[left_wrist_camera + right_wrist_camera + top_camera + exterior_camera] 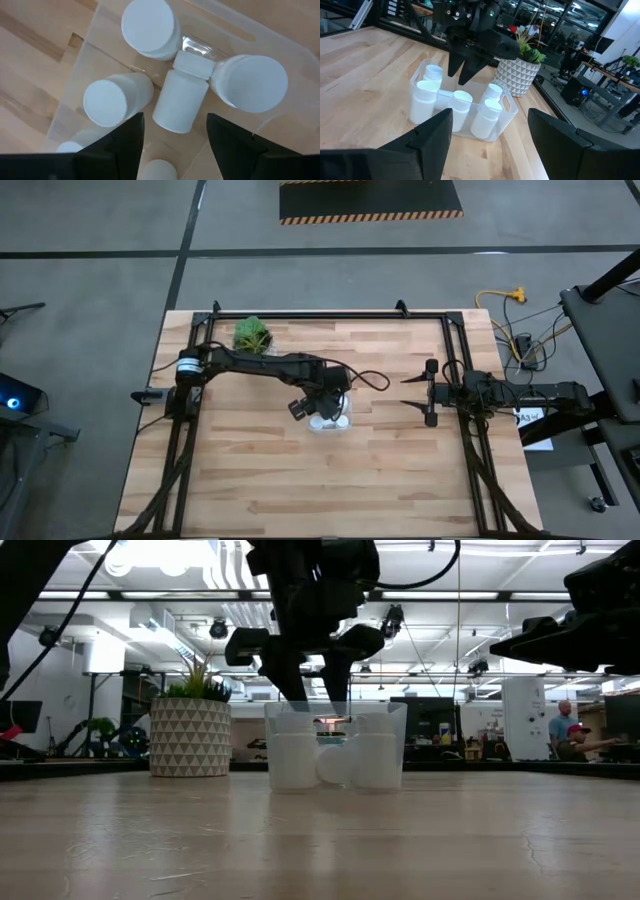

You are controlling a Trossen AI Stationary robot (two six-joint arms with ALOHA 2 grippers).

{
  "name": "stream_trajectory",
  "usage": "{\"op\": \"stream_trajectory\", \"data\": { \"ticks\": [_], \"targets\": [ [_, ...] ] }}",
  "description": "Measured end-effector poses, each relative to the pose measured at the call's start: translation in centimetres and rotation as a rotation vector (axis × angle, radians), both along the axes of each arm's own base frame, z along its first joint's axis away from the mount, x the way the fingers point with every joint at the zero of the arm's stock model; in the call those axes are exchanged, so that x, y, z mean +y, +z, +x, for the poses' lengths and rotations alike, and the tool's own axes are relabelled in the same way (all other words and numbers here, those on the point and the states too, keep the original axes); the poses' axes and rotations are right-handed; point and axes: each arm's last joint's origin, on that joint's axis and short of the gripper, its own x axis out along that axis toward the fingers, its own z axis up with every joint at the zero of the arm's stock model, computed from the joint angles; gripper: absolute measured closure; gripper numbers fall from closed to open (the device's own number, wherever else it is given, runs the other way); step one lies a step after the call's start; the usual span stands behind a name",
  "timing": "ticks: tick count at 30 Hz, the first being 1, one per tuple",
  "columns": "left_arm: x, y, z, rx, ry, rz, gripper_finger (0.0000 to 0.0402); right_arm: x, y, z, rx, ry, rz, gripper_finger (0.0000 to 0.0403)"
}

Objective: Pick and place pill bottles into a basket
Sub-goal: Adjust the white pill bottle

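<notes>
Unlabeled pill bottles [180,100] in basket [260,40]

Your left gripper [322,412] hangs open right over the basket [344,423], so the way in from above is taken. Inside, upright bottles [150,27] crowd the walls and one bottle [181,97] lies flat between them; only narrow gaps remain between the caps. At 10 o'clock from the basket the plant [252,334] stands near the table's far edge. At 3 o'clock the right gripper [406,391] waits open, well apart. From 5 to 8 o'clock the table [300,480] gives you wide room.
</notes>
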Motion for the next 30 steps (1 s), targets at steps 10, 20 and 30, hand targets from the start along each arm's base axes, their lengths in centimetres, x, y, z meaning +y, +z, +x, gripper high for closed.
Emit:
{"op": "stream_trajectory", "data": {
  "ticks": [10,20,30],
  "targets": [
    [0.0,-3.3,0.9,0.081,-0.016,0.008,0.0205,0.0,0.0,0.0,0.000,-0.001,0.000,0.0154],
    [0.1,-4.0,1.1,0.093,-0.018,0.009,0.0205,0.0,0.0,0.0,0.001,-0.001,0.000,0.0154],
    [0.1,-4.1,1.2,0.081,-0.015,0.008,0.0205,0.0,0.0,0.0,0.000,0.000,0.000,0.0154]
  ]
}}
